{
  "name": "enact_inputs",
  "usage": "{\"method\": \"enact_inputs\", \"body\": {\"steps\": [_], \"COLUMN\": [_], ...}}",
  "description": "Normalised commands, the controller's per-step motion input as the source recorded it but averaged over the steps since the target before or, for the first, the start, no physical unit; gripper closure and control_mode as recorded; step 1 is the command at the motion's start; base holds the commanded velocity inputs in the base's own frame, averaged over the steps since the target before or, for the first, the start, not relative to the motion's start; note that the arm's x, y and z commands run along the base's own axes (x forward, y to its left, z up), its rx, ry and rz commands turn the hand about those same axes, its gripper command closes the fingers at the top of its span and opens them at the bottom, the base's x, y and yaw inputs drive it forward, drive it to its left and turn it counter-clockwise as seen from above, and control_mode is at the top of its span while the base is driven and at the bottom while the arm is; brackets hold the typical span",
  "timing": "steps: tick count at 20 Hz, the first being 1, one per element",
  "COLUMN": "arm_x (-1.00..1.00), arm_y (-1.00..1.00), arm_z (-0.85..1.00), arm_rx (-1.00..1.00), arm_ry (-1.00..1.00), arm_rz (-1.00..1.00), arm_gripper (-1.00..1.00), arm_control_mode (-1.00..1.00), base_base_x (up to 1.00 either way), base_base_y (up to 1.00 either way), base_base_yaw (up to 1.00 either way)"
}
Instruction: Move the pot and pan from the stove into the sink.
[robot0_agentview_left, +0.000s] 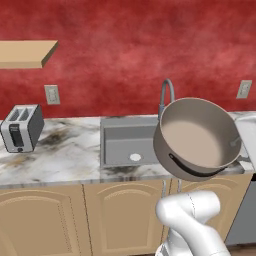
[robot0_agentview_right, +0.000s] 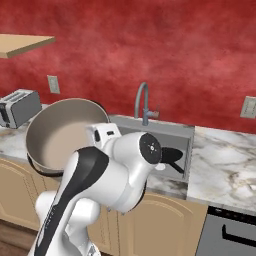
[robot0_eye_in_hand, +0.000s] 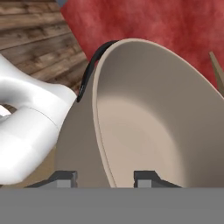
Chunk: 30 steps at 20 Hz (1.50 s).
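Observation:
The pot (robot0_agentview_left: 197, 137) is a brownish-grey metal pot with a black side handle and no lid. It hangs tipped on its side, its open mouth toward the cameras, over the front right of the sink (robot0_agentview_left: 120, 135). In the hand view my gripper (robot0_eye_in_hand: 106, 179) is shut on the pot (robot0_eye_in_hand: 144, 127), one fingertip (robot0_eye_in_hand: 65, 177) outside the wall and the other inside. From the right, the pot (robot0_agentview_right: 62, 132) sits left of my white arm. A black pan (robot0_agentview_right: 171, 157) lies in the sink (robot0_agentview_right: 170, 132), partly hidden by my arm. The stove is out of view.
A curved grey faucet (robot0_agentview_left: 167, 92) rises behind the basin. A silver toaster (robot0_agentview_left: 20, 127) stands on the marble counter (robot0_agentview_left: 65, 155) at the left, under a wooden shelf (robot0_agentview_left: 25, 52). A grey appliance front (robot0_agentview_right: 227, 232) is at the lower right.

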Motion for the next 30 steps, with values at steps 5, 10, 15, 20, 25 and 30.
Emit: {"method": "enact_inputs", "body": {"steps": [5,10,15,20,25,30], "arm_x": [0.0,0.0,0.04,0.11,0.19,0.28], "arm_y": [0.0,0.0,0.0,0.0,0.05,0.17], "arm_z": [0.0,0.0,0.0,0.0,0.0,0.0], "arm_rx": [0.0,0.0,0.0,0.0,-0.03,-0.08], "arm_ry": [0.0,0.0,0.01,0.03,0.07,0.13], "arm_rz": [0.0,0.0,-0.11,-0.28,-0.38,-0.39], "arm_gripper": [1.0,1.0,1.0,1.0,1.0,1.0], "arm_control_mode": [1.0,-1.0,-1.0,-1.0,-1.0,-1.0], "base_base_x": [0.0,0.0,0.0,0.0,0.0,0.0], "base_base_y": [0.0,0.0,0.0,0.0,0.0,0.0], "base_base_yaw": [0.0,0.0,0.0,0.0,0.0,0.0]}}
